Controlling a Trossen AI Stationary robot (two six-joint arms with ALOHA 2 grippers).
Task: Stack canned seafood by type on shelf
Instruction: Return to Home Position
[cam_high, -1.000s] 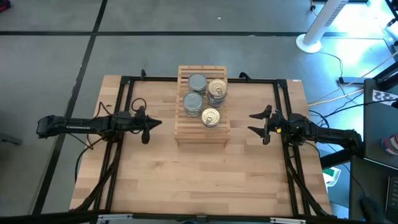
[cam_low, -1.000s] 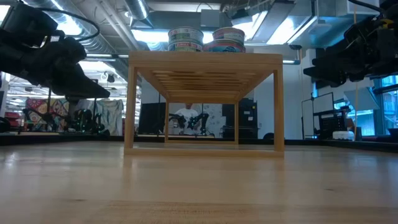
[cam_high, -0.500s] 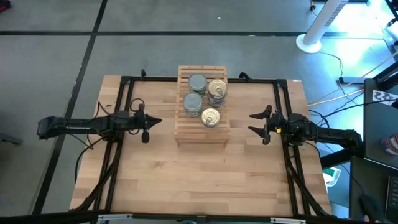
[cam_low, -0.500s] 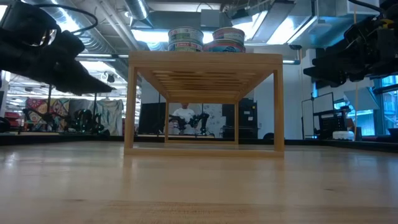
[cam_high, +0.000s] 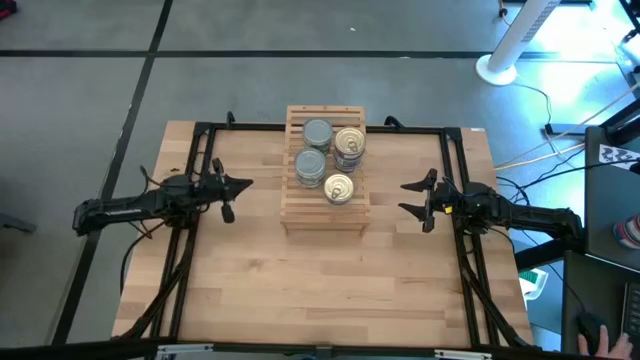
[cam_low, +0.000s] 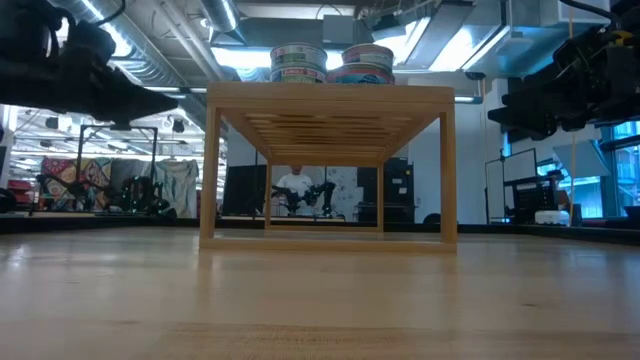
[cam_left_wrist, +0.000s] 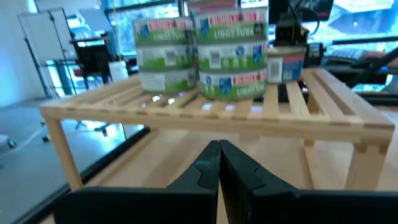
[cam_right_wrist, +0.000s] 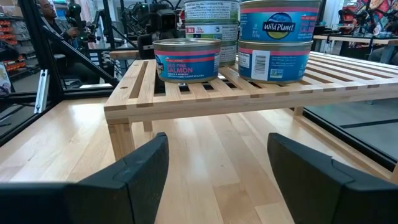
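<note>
The light-wood shelf (cam_high: 325, 170) stands at the table's middle, toward the far side, on its legs (cam_low: 208, 170). On its slats stand the seafood cans: two silver-topped stacks (cam_high: 317, 132) (cam_high: 311, 165) with green labels (cam_left_wrist: 231, 53), a gold-topped blue-labelled stack (cam_high: 349, 143) (cam_right_wrist: 273, 40) and a single gold-topped salmon can (cam_high: 339, 188) (cam_right_wrist: 186, 59). My left gripper (cam_high: 243, 185) (cam_left_wrist: 219, 163) is shut and holds nothing; it hangs level, left of the shelf. My right gripper (cam_high: 410, 198) (cam_right_wrist: 217, 168) stands open and without a load to the right of the shelf.
A black frame (cam_high: 200, 135) runs around the table's work area behind and beside both arms. Bare wooden tabletop (cam_high: 320, 280) lies between the shelf and the near edge. A white fan base (cam_high: 497, 68) and cables lie on the floor beyond the far right corner.
My left gripper has risen and drawn back a little toward the table's left edge. It has tipped up from a downward slant to level, staying shut. The cans, the shelf and my right arm have kept still.
</note>
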